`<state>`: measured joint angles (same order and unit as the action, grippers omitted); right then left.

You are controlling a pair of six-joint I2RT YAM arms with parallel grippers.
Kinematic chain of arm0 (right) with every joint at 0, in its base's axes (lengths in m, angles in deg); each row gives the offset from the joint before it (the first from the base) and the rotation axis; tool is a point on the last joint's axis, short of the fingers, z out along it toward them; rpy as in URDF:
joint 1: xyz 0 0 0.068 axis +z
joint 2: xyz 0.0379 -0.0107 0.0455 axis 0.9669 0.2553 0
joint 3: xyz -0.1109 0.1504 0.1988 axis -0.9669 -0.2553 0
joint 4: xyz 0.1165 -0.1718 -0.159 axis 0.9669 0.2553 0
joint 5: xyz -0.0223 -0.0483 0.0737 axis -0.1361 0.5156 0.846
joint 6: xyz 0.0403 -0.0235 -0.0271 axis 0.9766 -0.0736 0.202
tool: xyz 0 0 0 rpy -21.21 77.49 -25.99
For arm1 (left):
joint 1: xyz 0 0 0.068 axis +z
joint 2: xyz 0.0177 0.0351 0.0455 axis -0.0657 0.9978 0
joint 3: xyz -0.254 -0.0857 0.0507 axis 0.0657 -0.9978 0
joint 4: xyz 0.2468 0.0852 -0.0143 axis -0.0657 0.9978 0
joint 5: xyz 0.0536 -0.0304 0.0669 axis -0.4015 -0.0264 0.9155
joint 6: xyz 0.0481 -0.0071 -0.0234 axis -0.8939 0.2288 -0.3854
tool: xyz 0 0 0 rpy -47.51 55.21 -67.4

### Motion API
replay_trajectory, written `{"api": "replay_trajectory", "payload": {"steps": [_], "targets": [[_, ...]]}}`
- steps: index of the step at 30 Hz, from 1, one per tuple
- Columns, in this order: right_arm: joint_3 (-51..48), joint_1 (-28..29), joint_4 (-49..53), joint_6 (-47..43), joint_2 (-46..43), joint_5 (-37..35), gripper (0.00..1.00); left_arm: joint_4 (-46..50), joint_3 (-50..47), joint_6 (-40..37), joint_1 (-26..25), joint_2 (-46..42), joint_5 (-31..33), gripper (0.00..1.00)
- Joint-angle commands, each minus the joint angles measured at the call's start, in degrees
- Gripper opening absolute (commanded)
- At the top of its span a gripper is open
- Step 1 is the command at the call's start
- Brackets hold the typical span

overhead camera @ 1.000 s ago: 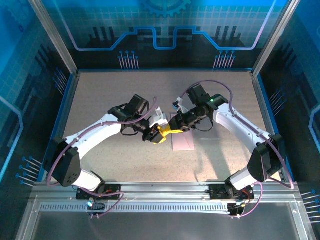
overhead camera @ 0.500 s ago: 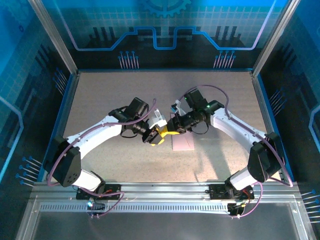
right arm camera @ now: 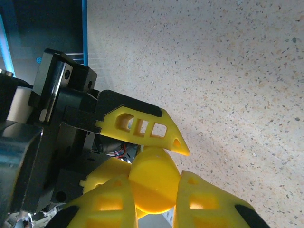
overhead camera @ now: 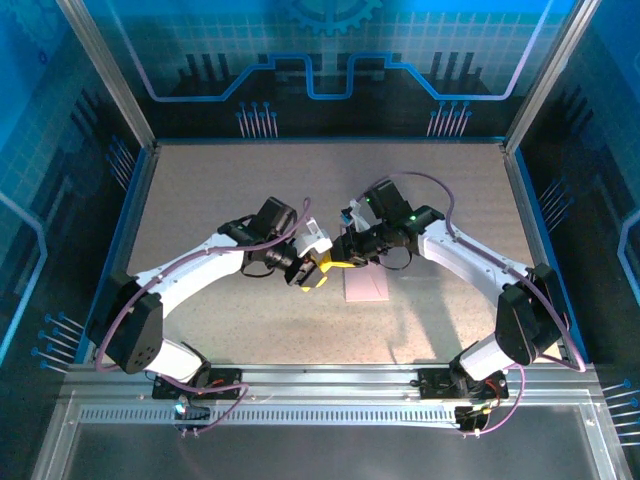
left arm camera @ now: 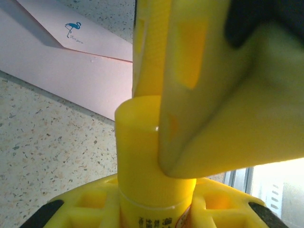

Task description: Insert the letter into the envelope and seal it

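Note:
A yellow glue stick [overhead camera: 325, 268] hangs above the table between both grippers. My left gripper [overhead camera: 309, 274] is shut on its labelled body [left arm camera: 142, 161], and in the left wrist view the left gripper [left arm camera: 154, 211] clasps it from both sides. My right gripper [overhead camera: 342, 262] is shut on the stick's other end, whose round cap [right arm camera: 154, 183] sits between the right gripper [right arm camera: 153, 199] fingers. The pale pink envelope [overhead camera: 365, 286] lies flat on the table just below, its flap with a blue flamingo print [left arm camera: 72, 28] folded down. The letter is out of view.
The left gripper's yellow finger [right arm camera: 142, 126] crosses close above the cap in the right wrist view. The right gripper's finger [left arm camera: 223, 95] looms beside the stick in the left wrist view. Speckled tabletop [overhead camera: 220, 190] spreads all around, bounded by blue walls.
Both grippers have moved slightly down with the stick. Both grips are unchanged.

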<state>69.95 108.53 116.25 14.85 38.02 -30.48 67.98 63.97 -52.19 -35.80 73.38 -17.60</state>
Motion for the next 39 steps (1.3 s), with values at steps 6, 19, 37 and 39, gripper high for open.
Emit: {"api": "replay_trajectory", "payload": {"steps": [6,19,37,39], "targets": [[3.7,2.8,7.6,-5.7,2.4,7.3,0.16,-25.0,-4.7,4.7,-1.3,-5.4,0.6,0.2],[10.4,-3.3,8.7,-7.9,3.8,6.1,0.33,-23.8,-11.0,8.8,-0.9,-9.7,6.7,0.19],[8.4,-16.3,7.7,-7.6,-5.0,4.3,0.47,-11.0,-7.9,35.7,-0.8,-7.9,25.3,0.13],[7.2,-16.7,6.1,-6.5,-5.5,4.4,0.47,-10.2,-7.3,39.0,-0.9,-7.4,28.0,0.13]]}}
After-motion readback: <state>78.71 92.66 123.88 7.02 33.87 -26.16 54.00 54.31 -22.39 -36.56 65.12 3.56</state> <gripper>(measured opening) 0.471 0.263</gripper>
